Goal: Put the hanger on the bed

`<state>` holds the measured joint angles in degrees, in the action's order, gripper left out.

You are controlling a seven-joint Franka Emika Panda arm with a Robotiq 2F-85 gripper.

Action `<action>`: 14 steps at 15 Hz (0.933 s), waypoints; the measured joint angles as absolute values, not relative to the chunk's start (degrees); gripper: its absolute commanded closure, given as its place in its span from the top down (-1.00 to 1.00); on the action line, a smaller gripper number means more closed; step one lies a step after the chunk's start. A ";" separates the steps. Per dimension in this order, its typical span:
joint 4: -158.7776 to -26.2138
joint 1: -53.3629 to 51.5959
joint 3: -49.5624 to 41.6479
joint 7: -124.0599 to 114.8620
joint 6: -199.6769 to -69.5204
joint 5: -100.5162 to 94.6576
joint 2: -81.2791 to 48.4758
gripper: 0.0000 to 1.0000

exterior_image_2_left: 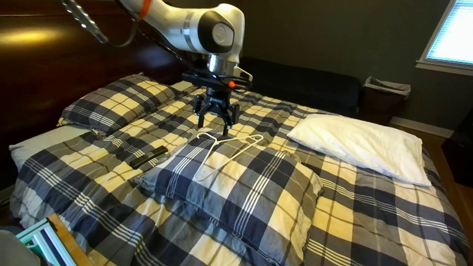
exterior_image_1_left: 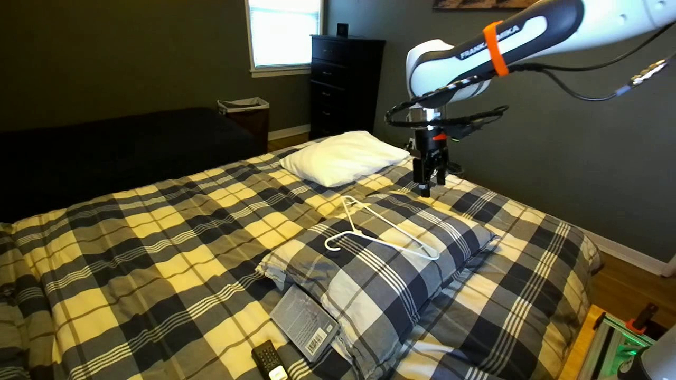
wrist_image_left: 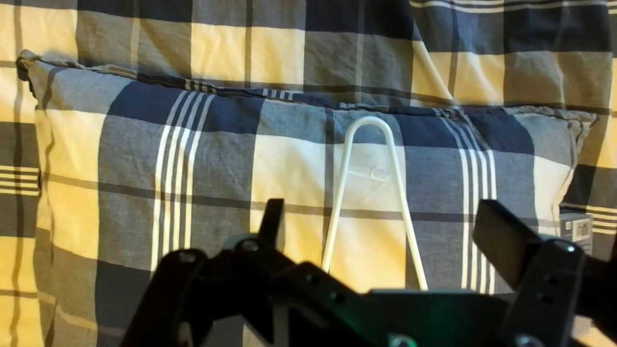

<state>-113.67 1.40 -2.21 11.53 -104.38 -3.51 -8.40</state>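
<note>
Claw [exterior_image_2_left: 213, 128], fingers spread wide, holding nothing; above one white hanger [wrist_image_left: 401, 193] on a plaid pillow [exterior_image_1_left: 364, 279].
Left to right, in an exterior view: bed [exterior_image_1_left: 174, 253], under its comforter [exterior_image_1_left: 95, 295], the task's goal; remote [exterior_image_1_left: 268, 359], near the plaid pillow, and grey barcoded case [exterior_image_1_left: 303, 319], at its edge, both likely set clear of the work; white pillow [exterior_image_1_left: 346, 158], apart, no evident use; hanger, hook to the left, borne by the plaid pillow, presumably so its thin bars sit raised for gripping. As that pillow lies on the bed, the task may count as met, or the bare comforter may be meant: cannot tell. Far right, arm [exterior_image_1_left: 470, 66], reaching in from that side, bent so the claw points straight down, tips touching nothing.
</note>
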 measured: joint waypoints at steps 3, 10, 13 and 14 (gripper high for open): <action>-104.18 1.43 -1.98 10.61 -101.52 -3.49 -18.86 1.00; -99.28 1.47 -1.60 10.15 -100.43 -3.27 -23.38 1.00; -98.32 1.50 -1.49 10.11 -107.21 -2.40 -25.44 1.00; -97.43 1.56 -1.38 10.19 -109.66 -2.09 -27.03 1.00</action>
